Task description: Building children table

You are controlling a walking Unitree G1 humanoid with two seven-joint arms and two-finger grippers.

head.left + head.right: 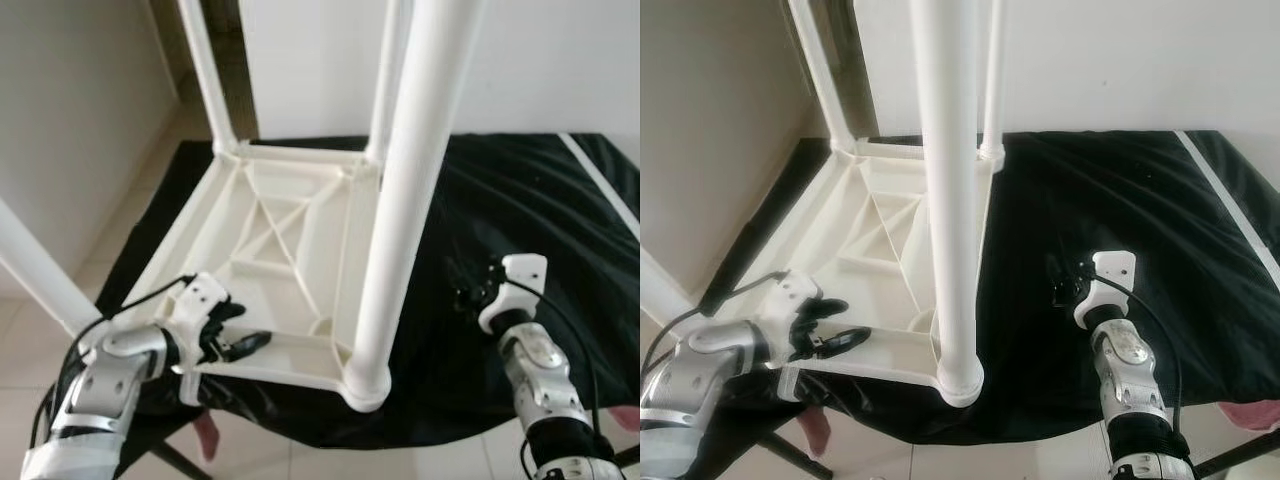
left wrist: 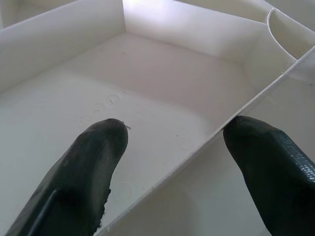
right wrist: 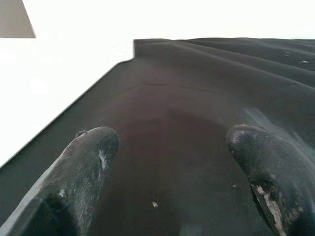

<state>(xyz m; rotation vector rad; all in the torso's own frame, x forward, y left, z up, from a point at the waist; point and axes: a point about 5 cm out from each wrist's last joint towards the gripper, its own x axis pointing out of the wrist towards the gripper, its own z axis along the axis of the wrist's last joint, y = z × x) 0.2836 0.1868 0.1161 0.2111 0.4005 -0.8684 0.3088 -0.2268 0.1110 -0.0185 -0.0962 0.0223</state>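
Observation:
A white plastic children's table [image 1: 283,290] lies upside down on a black cloth [image 1: 520,200], its ribbed underside facing up. Three white legs stand in its corners: the near right leg [image 1: 405,200], the far left leg [image 1: 207,75] and the far right leg [image 1: 388,80]. A fourth white leg [image 1: 40,268] slants at the left edge, its lower end hidden behind my left arm. My left gripper [image 1: 235,332] is open over the middle of the table's near side, its fingers [image 2: 93,152] on either side of a thin rib [image 2: 197,152]. My right gripper [image 1: 1065,280] is open above bare cloth [image 3: 172,98], right of the table.
The cloth-covered surface ends just in front of me, with tiled floor [image 1: 110,235] to the left and below. A white wall [image 1: 540,60] stands behind. A white strip [image 1: 600,180] crosses the cloth at the far right. Something pink [image 1: 206,435] shows below the front edge.

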